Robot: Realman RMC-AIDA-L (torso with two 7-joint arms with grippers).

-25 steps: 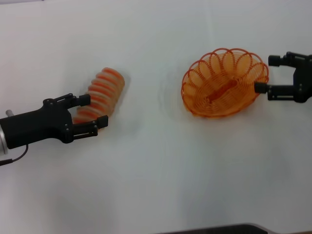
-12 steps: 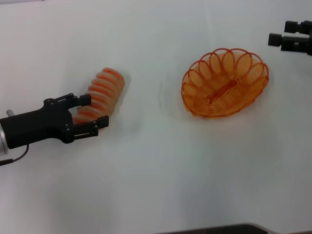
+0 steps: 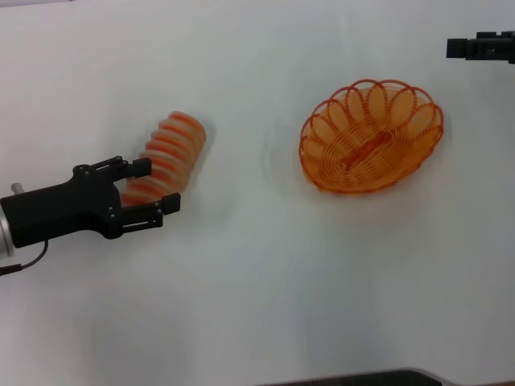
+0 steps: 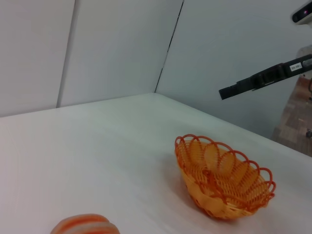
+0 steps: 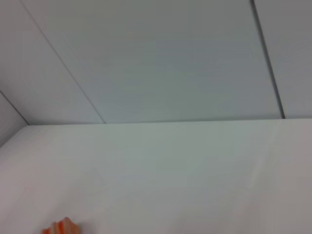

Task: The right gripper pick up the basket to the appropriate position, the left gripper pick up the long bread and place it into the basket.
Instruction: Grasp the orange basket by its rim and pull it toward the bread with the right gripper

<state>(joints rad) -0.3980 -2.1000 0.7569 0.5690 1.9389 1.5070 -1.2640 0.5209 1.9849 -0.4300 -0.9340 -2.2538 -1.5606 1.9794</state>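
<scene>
The long bread [image 3: 173, 143], pale tan with orange ridges, lies slanted on the white table at the left. Its top also shows in the left wrist view [image 4: 85, 225]. My left gripper [image 3: 159, 184] is open, with one finger on each side of the bread's near end. The orange wire basket [image 3: 372, 137] stands upright and empty on the table at the right, and also shows in the left wrist view [image 4: 224, 178]. My right gripper [image 3: 460, 48] is at the far right edge, beyond the basket and apart from it. It shows raised above the table in the left wrist view [image 4: 234, 89].
The white table [image 3: 257, 281] stretches between the bread and the basket. A dark edge [image 3: 362, 378] runs along the table's near side. Grey wall panels [image 5: 156, 58] stand behind the table.
My right gripper has left the basket's right rim and moved up and away to the far right corner. The basket stays where it was. The left gripper and the bread have barely moved.
</scene>
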